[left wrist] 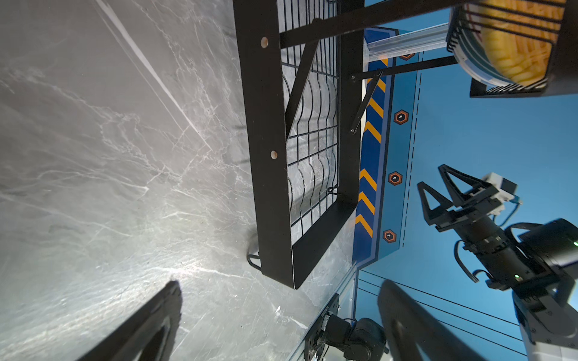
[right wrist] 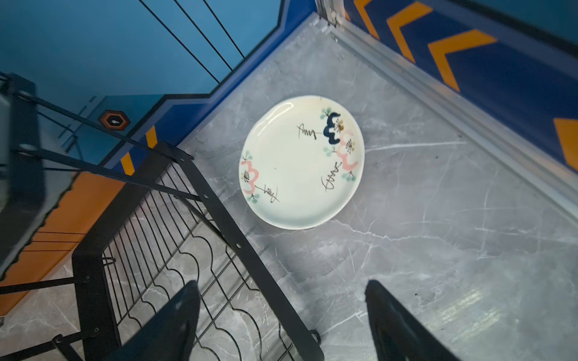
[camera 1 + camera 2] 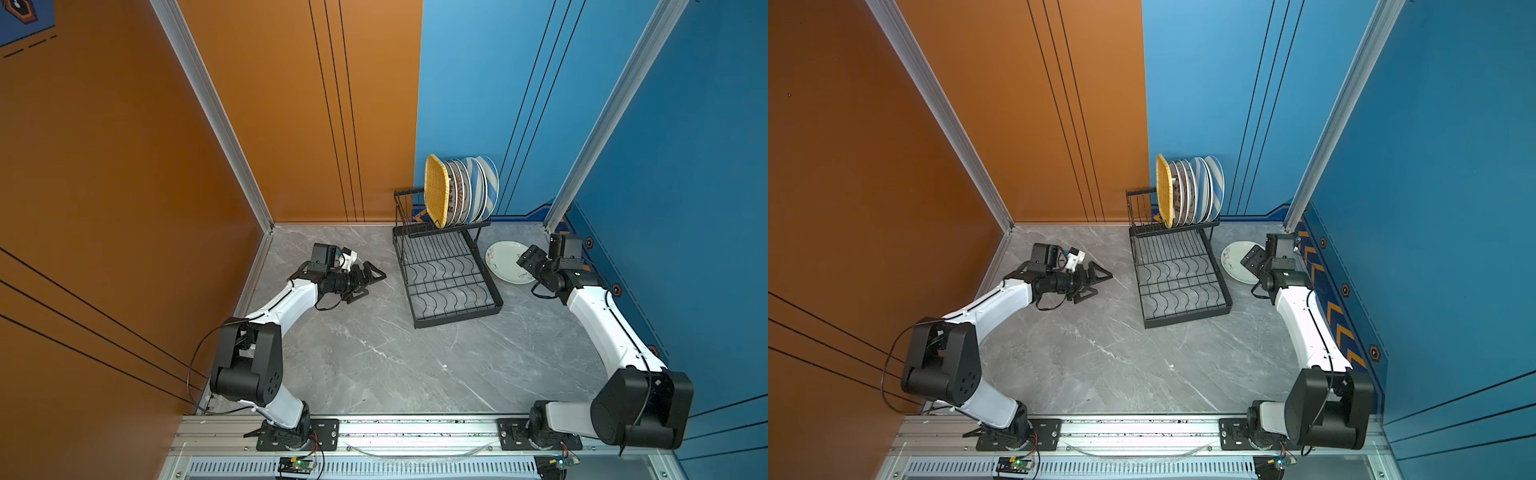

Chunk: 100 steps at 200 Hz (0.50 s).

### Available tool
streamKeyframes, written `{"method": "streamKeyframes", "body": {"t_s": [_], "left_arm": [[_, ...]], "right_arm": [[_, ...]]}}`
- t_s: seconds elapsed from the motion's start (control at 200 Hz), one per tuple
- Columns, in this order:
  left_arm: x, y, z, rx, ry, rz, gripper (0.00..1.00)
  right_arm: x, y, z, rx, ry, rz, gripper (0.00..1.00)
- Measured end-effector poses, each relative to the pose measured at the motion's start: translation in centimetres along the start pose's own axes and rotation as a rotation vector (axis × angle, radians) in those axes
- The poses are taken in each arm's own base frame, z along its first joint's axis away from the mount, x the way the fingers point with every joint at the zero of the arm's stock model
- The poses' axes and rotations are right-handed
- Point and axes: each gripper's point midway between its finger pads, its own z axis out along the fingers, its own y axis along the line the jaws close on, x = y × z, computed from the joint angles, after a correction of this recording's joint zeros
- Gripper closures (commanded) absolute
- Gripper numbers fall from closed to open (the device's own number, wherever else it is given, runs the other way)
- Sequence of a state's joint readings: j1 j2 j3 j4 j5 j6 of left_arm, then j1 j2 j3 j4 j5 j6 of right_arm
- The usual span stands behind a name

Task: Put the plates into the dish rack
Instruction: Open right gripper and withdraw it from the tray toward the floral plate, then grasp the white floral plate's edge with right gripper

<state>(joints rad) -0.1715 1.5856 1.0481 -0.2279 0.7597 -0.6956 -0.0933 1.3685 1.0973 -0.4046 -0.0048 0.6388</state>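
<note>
"So, which step are you on?"

"Last pick, by my reckoning. A row of plates (image 3: pixel 461 191) stands on edge in the upper shelf of the dish rack (image 3: pixel 457 318), the yellow woven plate (image 3: pixel 436 191) at its left end. One white plate (image 2: pixel 301 162) with pink and dark flowers lies flat on the table (image 3: pixel 374 357), just beside the rack's right side and near the blue wall (image 3: pixel 665 166)."

"And your fingers?"

"My right gripper (image 2: pixel 281 284) hangs above the white plate's near edge. Its jaws are spread wide with nothing between them, and they are clear of the plate. My left gripper (image 3: pixel 365 280) sits low over the table on the rack's other side, fully spread and empty too."

"What does the next move call for?"

"Getting hold of the rim. The plate lies flat on hard stone, so I judge one finger has to slip under the lip while its partner lands on top. A glazed edge could skid toward the wall if I push it. After that I lift it, turn it on edge, and lower it into a free slot. The wavy lower base (image 3: pixel 449 282) is bare, and there looks to be room left of the yellow woven plate."
</note>
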Motion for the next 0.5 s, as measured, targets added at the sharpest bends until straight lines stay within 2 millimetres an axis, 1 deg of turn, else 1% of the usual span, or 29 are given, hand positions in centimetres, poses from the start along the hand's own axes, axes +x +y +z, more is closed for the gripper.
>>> {"method": "streamKeyframes", "body": {"t_s": [0.13,0.27,0.405,0.501], "left_arm": [[0.2,-0.1,0.2,-0.001,0.005,0.007,0.01],[0.3,0.2,0.6,-0.01,0.012,0.016,0.0],[0.5,0.5,1.0,-0.02,0.021,0.015,0.0],[0.7,0.5,1.3,-0.024,0.028,0.016,0.0]], "right_arm": [[1.7,-2.8,2.7,0.022,0.105,0.088,0.15],[2.3,-5.2,5.2,0.028,0.168,0.186,0.14],[3.2,-6.8,7.4,0.025,0.211,0.245,0.14],[3.7,-7.3,8.4,0.011,0.233,0.273,0.14]]}}
